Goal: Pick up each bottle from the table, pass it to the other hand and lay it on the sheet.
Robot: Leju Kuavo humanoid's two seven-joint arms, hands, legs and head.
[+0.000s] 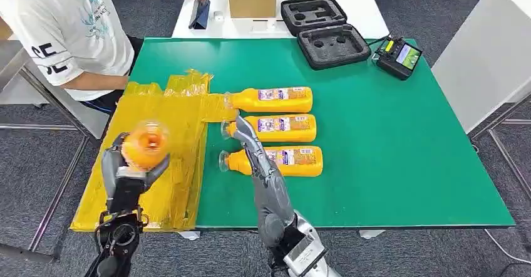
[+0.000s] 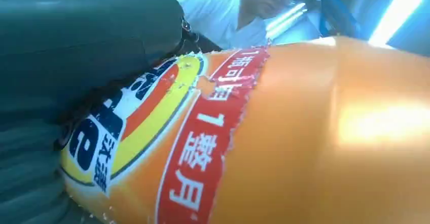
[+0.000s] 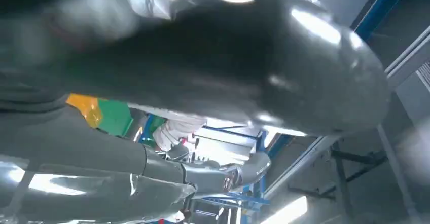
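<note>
From my remote station I see the left hand [image 1: 128, 167] clamped around an orange plastic juice bottle [image 1: 145, 144], holding it above the crinkled yellow plastic sheet [image 1: 181, 111] that covers the left part of the green table [image 1: 388, 151]. In the head view the bottle points toward the camera, so I look at its round end. In the left wrist view the same bottle [image 2: 304, 143] is very near, with a red and yellow label, and the grey thumb [image 2: 86, 36] presses on it.

The right hand [image 1: 250, 142] is stretched forward with its fingers extended and apart, holding nothing. It is over the table near the front edge, and its fingertips [image 1: 240, 121] reach the neck end of the middle bottle.

Three more orange juice bottles lie on their sides in a row near the centre of the table, necks toward the sheet: the far bottle [image 1: 269, 99], the middle bottle [image 1: 275, 127] and the near bottle [image 1: 282, 160]. The neck of the far bottle touches the sheet's edge.

At the far edge lie an open black foam case [image 1: 325, 32] and a small black controller with a screen [image 1: 399, 56].
</note>
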